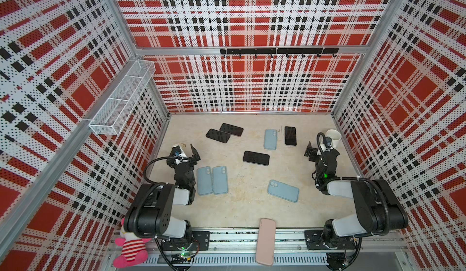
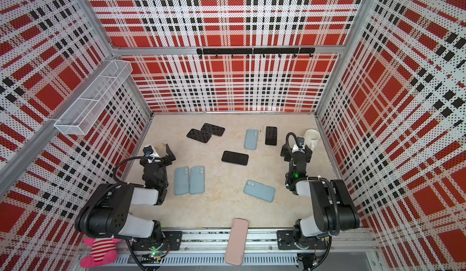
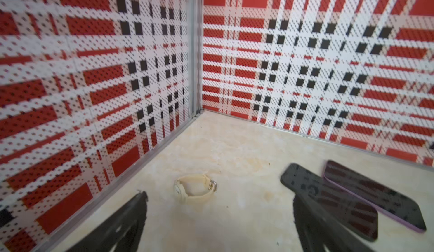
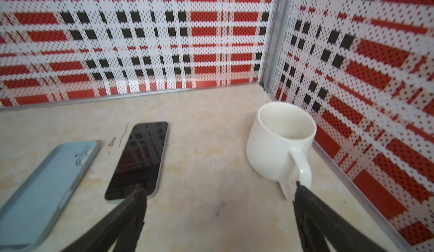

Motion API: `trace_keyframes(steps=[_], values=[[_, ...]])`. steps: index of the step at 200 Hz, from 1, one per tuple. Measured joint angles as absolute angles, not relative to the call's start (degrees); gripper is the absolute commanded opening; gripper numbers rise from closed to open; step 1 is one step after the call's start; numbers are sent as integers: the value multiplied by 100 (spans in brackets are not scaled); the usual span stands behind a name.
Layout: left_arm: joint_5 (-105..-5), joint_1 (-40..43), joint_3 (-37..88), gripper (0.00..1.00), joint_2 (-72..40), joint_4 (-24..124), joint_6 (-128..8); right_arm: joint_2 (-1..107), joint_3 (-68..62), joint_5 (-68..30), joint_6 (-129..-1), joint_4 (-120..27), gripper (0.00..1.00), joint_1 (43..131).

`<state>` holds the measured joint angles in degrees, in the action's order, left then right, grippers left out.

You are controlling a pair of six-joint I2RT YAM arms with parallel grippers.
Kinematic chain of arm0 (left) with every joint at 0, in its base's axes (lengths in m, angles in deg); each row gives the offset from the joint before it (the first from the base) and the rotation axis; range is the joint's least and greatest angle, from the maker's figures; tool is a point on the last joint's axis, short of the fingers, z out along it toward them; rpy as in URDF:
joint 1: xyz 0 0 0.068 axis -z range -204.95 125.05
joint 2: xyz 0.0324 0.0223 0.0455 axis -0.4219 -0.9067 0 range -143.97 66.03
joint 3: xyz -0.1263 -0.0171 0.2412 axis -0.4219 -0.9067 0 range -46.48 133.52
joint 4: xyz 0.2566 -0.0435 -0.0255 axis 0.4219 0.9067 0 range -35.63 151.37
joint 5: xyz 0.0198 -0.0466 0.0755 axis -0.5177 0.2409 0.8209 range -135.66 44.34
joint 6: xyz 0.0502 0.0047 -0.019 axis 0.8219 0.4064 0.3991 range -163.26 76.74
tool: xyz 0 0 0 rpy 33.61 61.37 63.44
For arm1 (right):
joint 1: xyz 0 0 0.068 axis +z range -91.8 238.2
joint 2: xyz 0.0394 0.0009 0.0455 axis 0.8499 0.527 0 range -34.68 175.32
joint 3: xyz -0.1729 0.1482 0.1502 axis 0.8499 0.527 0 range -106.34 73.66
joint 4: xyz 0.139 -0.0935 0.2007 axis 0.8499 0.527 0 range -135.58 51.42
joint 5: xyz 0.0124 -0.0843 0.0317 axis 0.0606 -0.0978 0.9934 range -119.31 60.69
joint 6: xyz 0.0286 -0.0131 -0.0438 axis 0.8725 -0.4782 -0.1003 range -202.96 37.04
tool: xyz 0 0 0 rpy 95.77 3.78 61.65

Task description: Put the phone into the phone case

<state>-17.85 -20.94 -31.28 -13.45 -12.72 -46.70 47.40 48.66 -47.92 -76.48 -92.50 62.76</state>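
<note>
Several black phones lie screen-up on the beige table: two overlapping at the back left (image 1: 224, 133), one in the middle (image 1: 256, 158), one at the back right (image 1: 290, 135). Of the light blue phone cases, two lie side by side (image 1: 212, 180) beside my left arm, one (image 1: 270, 139) is next to the back-right phone (image 4: 138, 159), and one (image 1: 283, 190) is at the front right. My left gripper (image 3: 219, 195) is open over bare table near the left wall. My right gripper (image 4: 218, 187) is open and empty between that phone and a mug.
A cream wristwatch (image 3: 195, 189) lies just ahead of the left gripper. A white mug (image 4: 281, 140) stands by the right wall. A pink case (image 1: 265, 242) overhangs the front rail. A plush toy (image 1: 129, 247) sits at the front left. A wire basket (image 1: 121, 100) hangs on the left wall.
</note>
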Motion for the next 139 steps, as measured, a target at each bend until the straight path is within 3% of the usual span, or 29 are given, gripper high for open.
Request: trace_keyframes(steps=[29, 62, 103, 139], values=[[-1145, -1664, -1858, 98, -250, 610, -5108, 4117, 3951, -5411, -7300, -7186, 100, 6772], [-1337, -1277, -511, 99, 111, 2667, -5720, 3444, 3188, -5546, -6389, -4616, 100, 7093], [-1886, -153, 750, 98, -866, 4940, -5958, 3002, 2797, -5266, -5440, -2035, 78, 7458], [-2454, 664, 938, 98, -1498, 6079, -6026, 2900, 2740, -4571, -4957, -430, 59, 7727]])
